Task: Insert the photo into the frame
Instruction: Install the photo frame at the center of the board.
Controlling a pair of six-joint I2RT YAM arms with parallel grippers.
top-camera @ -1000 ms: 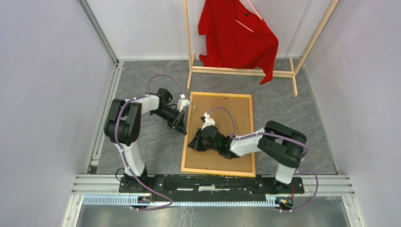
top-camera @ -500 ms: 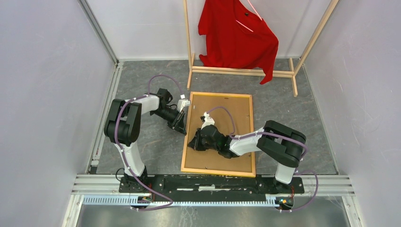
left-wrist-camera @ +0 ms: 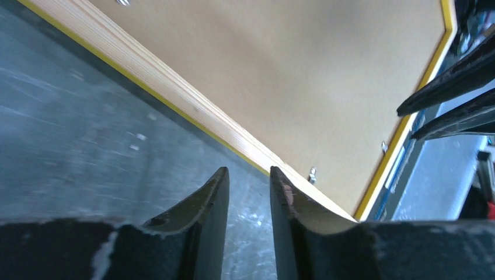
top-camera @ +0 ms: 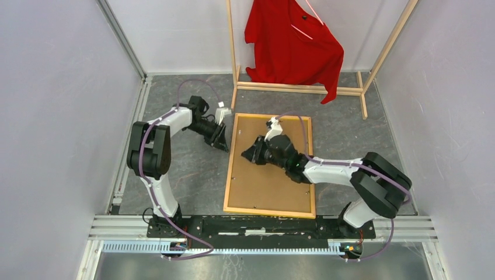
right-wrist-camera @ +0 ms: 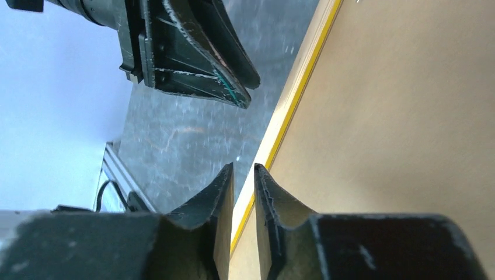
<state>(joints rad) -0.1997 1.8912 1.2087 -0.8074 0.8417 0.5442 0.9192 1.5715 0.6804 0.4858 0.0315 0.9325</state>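
The frame (top-camera: pixel 229 175) lies face down on the grey floor, its light wood back up and a yellow edge (right-wrist-camera: pixel 292 111) showing. The brown backing board (top-camera: pixel 271 181) fills it. No side of the photo shows in any view. My left gripper (top-camera: pixel 222 142) sits low on the floor just outside the frame's left rail (left-wrist-camera: pixel 192 105) near the far corner, narrowly open (left-wrist-camera: pixel 248 170), with only floor between its fingers. My right gripper (top-camera: pixel 245 156) hovers over the board's far left part, by that same rail, narrowly open (right-wrist-camera: pixel 244 166) and holding nothing. The two grippers face each other across the rail.
A wooden clothes rack (top-camera: pixel 297 88) with a red shirt (top-camera: pixel 292 41) stands just beyond the frame's far edge. Grey walls close in left and right. A small metal tab (left-wrist-camera: pixel 312 173) sits on the frame's inner edge. The arms' mounting rail (top-camera: pixel 262 224) runs along the near side.
My right gripper has travelled from the board's near-left part towards its far left part, the arm stretching out. My left gripper has slid a little farther along the frame's left rail.
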